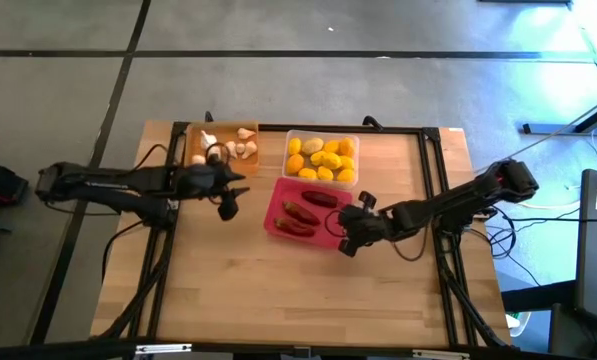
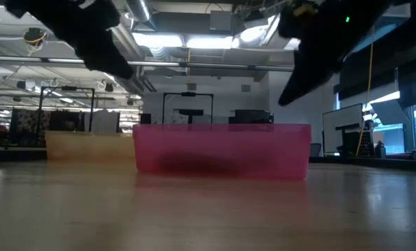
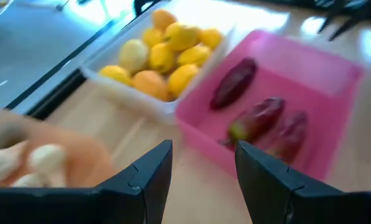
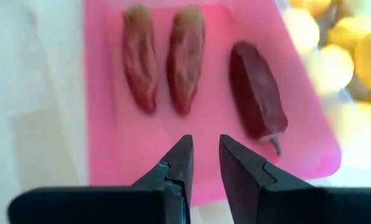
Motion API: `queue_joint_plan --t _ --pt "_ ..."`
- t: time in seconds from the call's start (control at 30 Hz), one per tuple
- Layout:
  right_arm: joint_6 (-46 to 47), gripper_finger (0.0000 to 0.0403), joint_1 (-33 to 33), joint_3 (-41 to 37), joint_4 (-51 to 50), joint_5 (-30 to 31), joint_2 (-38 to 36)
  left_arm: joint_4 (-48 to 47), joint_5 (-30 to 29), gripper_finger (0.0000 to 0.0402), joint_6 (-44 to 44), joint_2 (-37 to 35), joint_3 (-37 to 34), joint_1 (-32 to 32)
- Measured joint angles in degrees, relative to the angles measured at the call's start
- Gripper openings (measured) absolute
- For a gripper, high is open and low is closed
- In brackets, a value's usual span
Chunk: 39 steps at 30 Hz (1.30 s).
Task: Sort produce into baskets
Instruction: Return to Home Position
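Between left gripper (image 1: 228, 205) and right gripper (image 1: 346, 226), pink tray (image 1: 274, 214) of chili peppers (image 1: 300, 212), both grippers slightly parted, empty.

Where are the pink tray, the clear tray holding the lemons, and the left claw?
pink tray (image 2: 221, 148): low view, front wall.
clear tray (image 1: 323, 133): high view, rim edge farthest from the pink tray.
left claw (image 3: 204, 149): left wrist view, midway between its open fingertips.
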Motion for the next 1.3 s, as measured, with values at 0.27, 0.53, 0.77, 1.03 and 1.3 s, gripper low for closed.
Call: queue_joint_plan --t 0.27,0.53,0.77,1.03,1.3 --pt "-7.6 0.0051 0.0 0.1 0.3 -6.0 -7.3 11.5 0.4 0.0170 -3.6 -3.5 -9.4 -5.4" --pt "-14.3 0.0011 -0.8 -6.3 6.7 -12.8 -15.6 15.0 0.5 0.0170 -1.8 -3.9 -11.5 -8.9" --pt "-14.1 0.0005 -9.3 -22.3 24.4 -29.9 -26.7 15.8 0.5 0.0170 -1.2 -3.8 -12.4 -9.9" --pt "-14.1 0.0009 -15.6 -32.8 36.6 -32.8 -35.3 14.7 0.5 0.0170 -8.8 -3.8 -12.4 -9.8" --pt "-14.1 0.0010 -15.4 -33.0 35.8 -28.5 -35.4 16.9 0.5 0.0170 -7.9 -3.8 -12.4 -9.8"
